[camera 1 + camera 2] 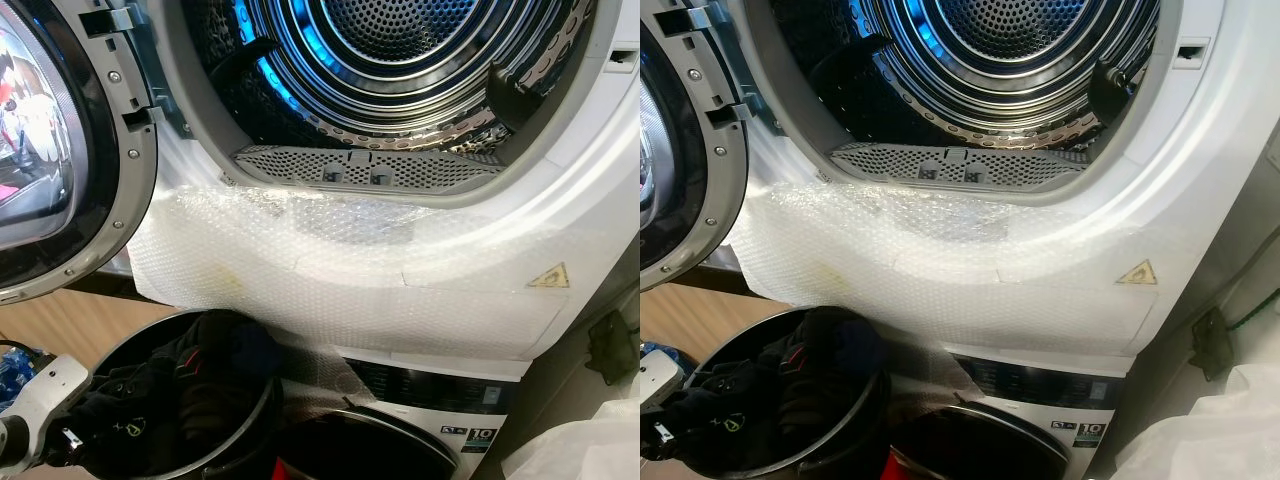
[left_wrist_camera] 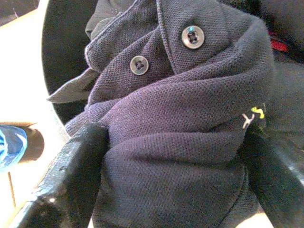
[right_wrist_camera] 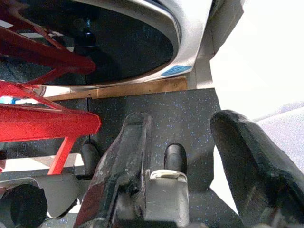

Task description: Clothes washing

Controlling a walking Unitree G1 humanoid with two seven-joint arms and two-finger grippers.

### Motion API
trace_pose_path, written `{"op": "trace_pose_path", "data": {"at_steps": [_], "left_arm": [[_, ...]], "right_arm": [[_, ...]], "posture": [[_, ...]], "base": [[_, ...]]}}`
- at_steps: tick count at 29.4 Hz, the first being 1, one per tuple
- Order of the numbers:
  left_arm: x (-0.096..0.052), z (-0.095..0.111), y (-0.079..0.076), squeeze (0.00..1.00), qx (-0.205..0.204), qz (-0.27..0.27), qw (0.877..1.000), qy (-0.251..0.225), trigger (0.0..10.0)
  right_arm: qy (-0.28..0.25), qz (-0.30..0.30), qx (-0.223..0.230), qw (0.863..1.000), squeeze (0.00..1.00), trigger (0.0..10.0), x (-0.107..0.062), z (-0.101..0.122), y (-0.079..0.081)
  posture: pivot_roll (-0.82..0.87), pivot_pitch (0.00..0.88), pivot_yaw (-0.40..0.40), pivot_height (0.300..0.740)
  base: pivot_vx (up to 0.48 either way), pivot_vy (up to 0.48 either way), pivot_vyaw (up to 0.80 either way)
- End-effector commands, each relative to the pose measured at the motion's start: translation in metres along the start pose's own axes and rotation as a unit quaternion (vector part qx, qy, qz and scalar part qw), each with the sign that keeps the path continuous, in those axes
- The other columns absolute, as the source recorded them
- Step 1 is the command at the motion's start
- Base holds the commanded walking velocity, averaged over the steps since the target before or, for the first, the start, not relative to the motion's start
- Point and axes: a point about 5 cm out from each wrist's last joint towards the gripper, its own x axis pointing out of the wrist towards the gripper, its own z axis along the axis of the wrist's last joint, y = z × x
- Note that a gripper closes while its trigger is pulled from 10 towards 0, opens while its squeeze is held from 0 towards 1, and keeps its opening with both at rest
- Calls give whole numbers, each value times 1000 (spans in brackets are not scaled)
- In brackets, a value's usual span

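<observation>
A dark navy polo shirt (image 2: 190, 85) with two grey buttons is bunched between the black fingers (image 2: 76, 161) of my left gripper (image 2: 175, 137), which is open around it. That gripper (image 1: 70, 435) reaches into a black bucket (image 1: 268, 395) of dark clothes (image 1: 200, 385) at the lower left. Above the bucket gapes the round steel drum (image 1: 400, 40) of the upper machine, lit blue inside, with its door (image 1: 60, 150) swung open to the left. My right gripper (image 3: 183, 121) is open with nothing between its fingers and hangs low over a dark speckled floor (image 3: 156, 104).
Bubble wrap (image 1: 350, 270) covers the upper machine's front lip and droops toward the bucket. A second machine (image 1: 440, 395) with a dark round door (image 1: 370, 440) sits below. A red frame (image 3: 42, 118) stands near my right gripper. White plastic (image 1: 580, 450) lies at the lower right.
</observation>
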Motion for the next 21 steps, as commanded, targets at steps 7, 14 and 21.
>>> {"op": "trace_pose_path", "data": {"at_steps": [7,14,21], "left_arm": [[7,-13,2,0,-20,26,998,55,3961],[9,-14,2,0,-23,23,997,64,0],[8,-12,1,0,-26,16,998,63,0]], "right_arm": [[0,0,-2,1000,0,10000,0,0,-1],[4,6,1,1000,0,10000,0,-2,5],[5,7,4,1000,0,10000,0,-2,6]], "posture": [[162,0,74,740],[167,0,79,740],[167,0,84,740]], "base": [[0,0,0],[0,0,0],[0,0,0]]}}
